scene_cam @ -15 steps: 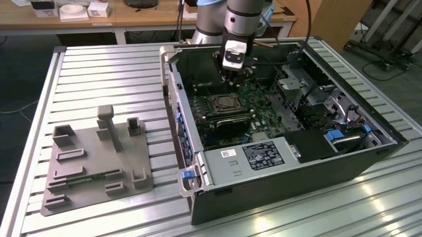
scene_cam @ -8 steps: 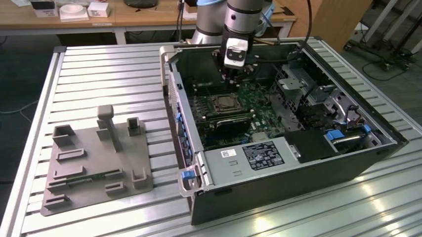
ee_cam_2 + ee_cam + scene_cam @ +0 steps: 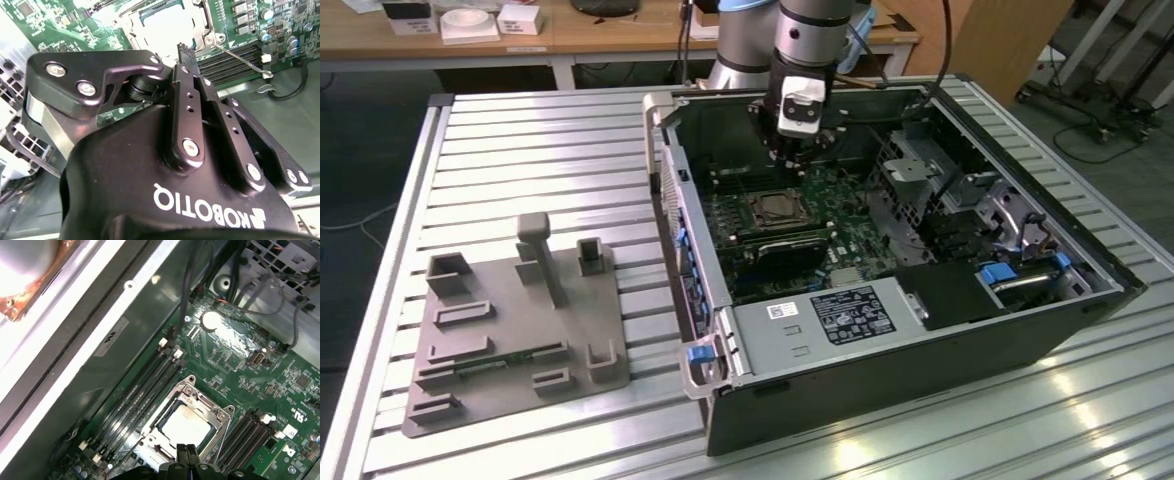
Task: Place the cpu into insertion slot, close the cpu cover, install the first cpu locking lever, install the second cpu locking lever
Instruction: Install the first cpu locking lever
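- Gripper (image 3: 790, 150) hung inside the open case (image 3: 894, 390), upper centre of the exterior view, over the far part of the board.
- Jaws were closed right up. In the first wrist view the flat black fingertips (image 3: 183, 452) met with only a hairline between them, gripping nothing.
- The cpu (image 3: 186, 424) sat flat in its socket: a small square with a matte, pale silver-tan top. In the exterior view it lay just above frame centre, near the gripper but not touching it.
- The cpu cover (image 3: 207, 402), a thin stamped silvery-grey frame, lay down flat around the cpu. The chip's top showed through its open centre.
- In the second wrist view a thin bright wire lever (image 3: 242, 59) ran from the socket's corner out across the memory slots. Couldn't tell whether it was latched.
- Memory slots (image 3: 140, 395) were long narrow black channels with white end clips, beside the socket.
- Motherboard (image 3: 240, 360) was glossy green and densely populated, with a round shiny coin cell (image 3: 211, 320) on it.
- A labelled grey box (image 3: 834, 315) sat at the case's near end, lower centre of the frame.
- Table (image 3: 520, 150) was ribbed aluminium slats.
- A grey moulded fixture tray (image 3: 507, 330) with upright posts and pockets sat on it at the exterior view's lower left, well apart from the case.
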Tool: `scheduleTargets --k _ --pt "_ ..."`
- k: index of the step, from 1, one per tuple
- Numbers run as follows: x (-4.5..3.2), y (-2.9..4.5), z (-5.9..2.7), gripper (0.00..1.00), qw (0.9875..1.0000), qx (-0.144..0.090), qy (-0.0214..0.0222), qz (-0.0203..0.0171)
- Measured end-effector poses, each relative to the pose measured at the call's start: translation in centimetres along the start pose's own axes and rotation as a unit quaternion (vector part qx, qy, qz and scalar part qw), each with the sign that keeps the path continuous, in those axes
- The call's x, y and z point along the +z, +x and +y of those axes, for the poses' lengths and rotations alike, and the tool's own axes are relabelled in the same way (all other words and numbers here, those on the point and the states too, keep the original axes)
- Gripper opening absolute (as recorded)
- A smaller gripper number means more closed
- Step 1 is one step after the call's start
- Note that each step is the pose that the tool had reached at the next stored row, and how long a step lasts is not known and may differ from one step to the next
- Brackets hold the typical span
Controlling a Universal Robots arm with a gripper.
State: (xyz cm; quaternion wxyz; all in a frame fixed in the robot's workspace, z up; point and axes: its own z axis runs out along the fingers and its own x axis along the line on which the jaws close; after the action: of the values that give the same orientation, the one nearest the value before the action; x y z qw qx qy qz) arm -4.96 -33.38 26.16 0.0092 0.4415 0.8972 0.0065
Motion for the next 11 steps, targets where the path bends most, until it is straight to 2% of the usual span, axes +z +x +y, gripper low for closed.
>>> scheduleTargets --k 4,11 --pt "-0.01 0.00 0.00 0.10 0.9998 -0.021 -0.0001 0.0004" --pt "-0.01 0.15 -0.20 0.10 0.9996 -0.028 -0.0003 0.0006"
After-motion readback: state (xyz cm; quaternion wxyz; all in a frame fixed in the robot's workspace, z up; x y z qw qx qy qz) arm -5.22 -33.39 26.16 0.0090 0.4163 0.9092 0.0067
